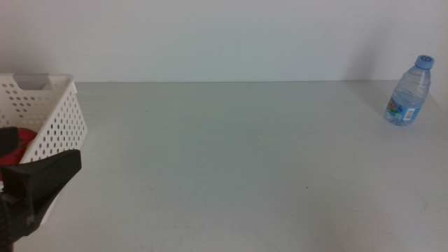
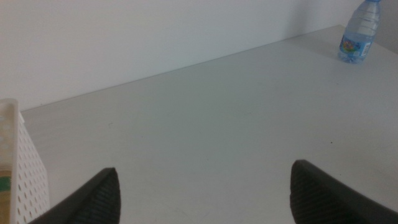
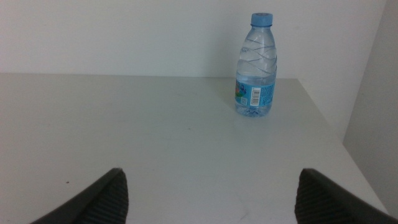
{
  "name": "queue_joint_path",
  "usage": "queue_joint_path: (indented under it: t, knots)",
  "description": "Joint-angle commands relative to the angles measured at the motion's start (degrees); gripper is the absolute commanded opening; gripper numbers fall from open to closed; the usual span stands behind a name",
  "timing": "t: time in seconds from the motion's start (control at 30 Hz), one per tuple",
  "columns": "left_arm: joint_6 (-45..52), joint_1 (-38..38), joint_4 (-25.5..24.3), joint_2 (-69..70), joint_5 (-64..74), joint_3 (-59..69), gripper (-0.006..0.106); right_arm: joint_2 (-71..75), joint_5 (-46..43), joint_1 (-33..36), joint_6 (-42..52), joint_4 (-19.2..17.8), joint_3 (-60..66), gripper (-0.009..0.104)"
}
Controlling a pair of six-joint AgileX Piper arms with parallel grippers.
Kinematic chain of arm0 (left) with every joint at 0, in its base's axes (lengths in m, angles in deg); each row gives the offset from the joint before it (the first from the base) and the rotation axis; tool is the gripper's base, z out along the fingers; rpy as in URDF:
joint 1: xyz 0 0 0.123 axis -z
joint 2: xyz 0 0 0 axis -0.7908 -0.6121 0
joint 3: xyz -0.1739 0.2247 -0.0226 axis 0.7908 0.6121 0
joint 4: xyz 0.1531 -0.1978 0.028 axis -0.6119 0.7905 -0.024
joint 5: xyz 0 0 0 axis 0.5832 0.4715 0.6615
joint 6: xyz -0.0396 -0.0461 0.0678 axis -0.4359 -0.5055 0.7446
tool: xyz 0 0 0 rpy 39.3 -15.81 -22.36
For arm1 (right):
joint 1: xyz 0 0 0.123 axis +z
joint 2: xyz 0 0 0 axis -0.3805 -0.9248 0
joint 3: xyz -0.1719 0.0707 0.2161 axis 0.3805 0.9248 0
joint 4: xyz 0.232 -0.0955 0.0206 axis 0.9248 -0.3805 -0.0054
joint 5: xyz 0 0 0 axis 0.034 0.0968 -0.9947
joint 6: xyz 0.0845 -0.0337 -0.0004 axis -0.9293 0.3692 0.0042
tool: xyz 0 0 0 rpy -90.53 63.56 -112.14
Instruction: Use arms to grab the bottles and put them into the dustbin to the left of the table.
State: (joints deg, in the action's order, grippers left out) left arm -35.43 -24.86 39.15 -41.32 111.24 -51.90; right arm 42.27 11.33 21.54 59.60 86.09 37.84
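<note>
Status: we count one water bottle point(image 1: 409, 93) left to clear, standing upright on the table point(image 1: 231, 168) near its far right corner, well apart from the dustbin point(image 1: 49, 112) at the left edge, where something red already shows behind the perforated wall. Item: small clear bottle, pale blue cap, blue label with barcode, apparently full. Our left gripper point(image 2: 202, 193) waits beside the dustbin, our right gripper point(image 3: 208, 199) faces the bottle from a distance, both with fingers wide and empty.
</note>
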Motion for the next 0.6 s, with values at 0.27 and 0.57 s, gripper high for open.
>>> queue_joint_path:
  t: [0.27,0.57]
  knots:
    - [-0.80,-0.14,0.41,-0.12,-4.43,-1.37,0.094,-5.75,-20.32,-0.29,0.65,-6.83,-0.53,0.072]
    - [-0.80,-0.14,0.41,-0.12,-4.43,-1.37,0.094,-32.47,-46.54,-0.29,-0.83,-6.78,-0.63,0.072]
